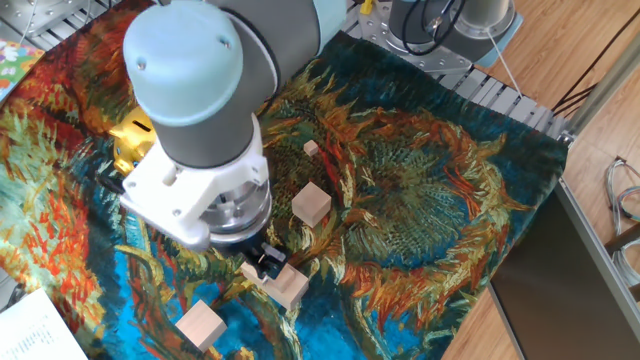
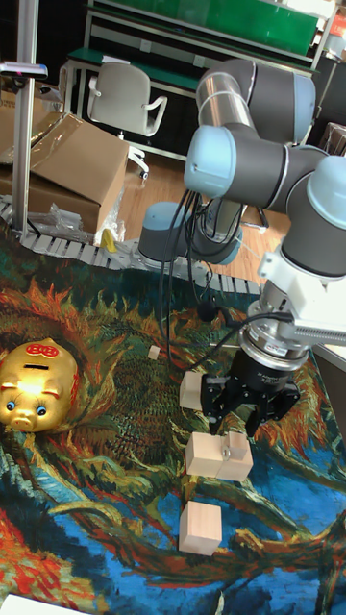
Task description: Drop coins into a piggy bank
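Note:
The gold piggy bank (image 2: 38, 384) stands at the left of the patterned cloth, with red marks and a slot on its back. In the fixed view only part of the piggy bank (image 1: 131, 143) shows behind the arm. My gripper (image 2: 237, 421) hangs open, its fingers spread just above a pale wooden block (image 2: 219, 457). A small silvery disc that looks like a coin (image 2: 228, 445) stands on top of that block, below the gap between the fingers. In the fixed view the gripper (image 1: 265, 263) covers part of this block (image 1: 287, 286) and hides the coin.
More wooden blocks lie around: one behind the gripper (image 1: 311, 204), one nearer the front edge (image 1: 201, 325), and a tiny one farther back (image 1: 311, 148). The arm's base (image 2: 187, 235) and cables stand at the back. White paper (image 1: 35, 330) lies at the front left.

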Motion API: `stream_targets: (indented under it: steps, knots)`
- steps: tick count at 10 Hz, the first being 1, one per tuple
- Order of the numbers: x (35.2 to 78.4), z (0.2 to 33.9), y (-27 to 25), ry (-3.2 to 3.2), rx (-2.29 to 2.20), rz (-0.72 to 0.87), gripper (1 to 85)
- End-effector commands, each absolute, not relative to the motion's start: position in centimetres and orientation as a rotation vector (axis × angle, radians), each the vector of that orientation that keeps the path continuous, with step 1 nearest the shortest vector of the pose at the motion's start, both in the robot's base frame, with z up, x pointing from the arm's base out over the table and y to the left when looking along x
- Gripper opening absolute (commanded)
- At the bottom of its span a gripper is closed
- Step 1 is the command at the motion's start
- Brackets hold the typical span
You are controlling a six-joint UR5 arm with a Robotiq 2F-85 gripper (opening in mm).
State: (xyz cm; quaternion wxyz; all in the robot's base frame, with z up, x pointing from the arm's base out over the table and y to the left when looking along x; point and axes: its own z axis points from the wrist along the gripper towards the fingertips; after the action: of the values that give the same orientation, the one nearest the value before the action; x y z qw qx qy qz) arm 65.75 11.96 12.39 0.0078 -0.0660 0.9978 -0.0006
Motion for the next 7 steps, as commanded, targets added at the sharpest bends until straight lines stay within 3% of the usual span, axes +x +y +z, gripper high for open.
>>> stream_targets:
  steps: [1, 7]
  knots:
    - [66.6, 11.9, 12.5, 3.124, -0.217, -0.005, 55.0]
    - [68.9, 10.3, 13.4, 3.107, -0.168, 0.006, 52.7]
